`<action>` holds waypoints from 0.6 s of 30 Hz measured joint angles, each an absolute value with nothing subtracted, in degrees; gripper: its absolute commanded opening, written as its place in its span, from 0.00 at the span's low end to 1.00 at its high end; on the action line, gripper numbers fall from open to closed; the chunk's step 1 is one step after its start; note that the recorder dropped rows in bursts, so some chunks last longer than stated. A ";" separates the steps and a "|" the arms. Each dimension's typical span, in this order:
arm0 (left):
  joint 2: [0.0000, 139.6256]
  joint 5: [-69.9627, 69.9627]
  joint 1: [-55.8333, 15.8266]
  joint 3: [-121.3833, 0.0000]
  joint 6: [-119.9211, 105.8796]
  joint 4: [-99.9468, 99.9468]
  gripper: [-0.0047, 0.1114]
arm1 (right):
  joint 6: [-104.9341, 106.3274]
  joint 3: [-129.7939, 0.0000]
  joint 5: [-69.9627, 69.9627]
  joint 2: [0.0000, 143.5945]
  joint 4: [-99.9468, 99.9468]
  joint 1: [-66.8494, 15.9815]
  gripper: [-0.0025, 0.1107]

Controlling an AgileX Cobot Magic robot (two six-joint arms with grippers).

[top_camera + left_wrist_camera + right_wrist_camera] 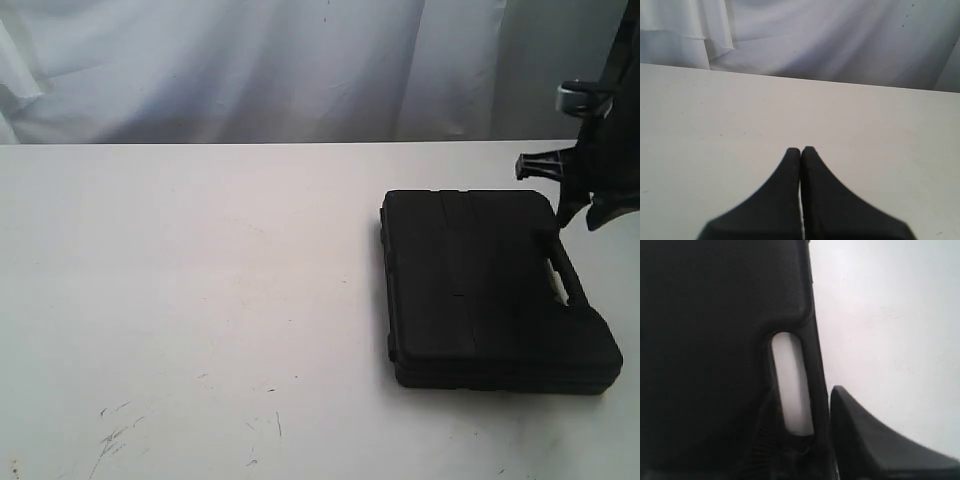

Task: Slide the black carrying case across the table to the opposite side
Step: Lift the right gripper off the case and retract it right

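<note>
The black carrying case (480, 290) lies flat on the right part of the white table (200, 280), its handle (563, 268) facing the right edge. My right gripper (572, 215) is above the far end of that handle. In the right wrist view the handle bar (816, 365) runs beside its slot. My right gripper (815, 415) is closing above the bar: one finger (865, 440) lies outside it on the table side, the other is dark against the case (705, 315). My left gripper (801, 149) is shut and empty over bare table (790, 100), and is out of the exterior view.
A white curtain (250, 60) hangs behind the table's far edge. Dark scratches (115, 435) mark the front left of the tabletop. The right arm's body (610, 150) stands at the right border of the exterior view.
</note>
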State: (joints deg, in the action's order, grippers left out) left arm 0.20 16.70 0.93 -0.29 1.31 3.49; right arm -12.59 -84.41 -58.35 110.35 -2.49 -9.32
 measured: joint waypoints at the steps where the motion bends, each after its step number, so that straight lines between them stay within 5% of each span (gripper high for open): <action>1: 0.20 16.70 0.93 -0.29 1.31 3.49 0.04 | -12.09 -84.41 -58.71 109.12 -1.09 -9.32 0.06; 18: 0.20 16.70 0.93 -0.29 1.31 3.49 0.04 | -3.60 -67.83 -45.34 76.47 14.67 -9.66 0.02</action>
State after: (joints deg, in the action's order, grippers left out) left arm 0.20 16.70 0.93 -0.29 1.31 3.49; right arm -3.60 -67.83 -45.34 76.47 14.67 -9.66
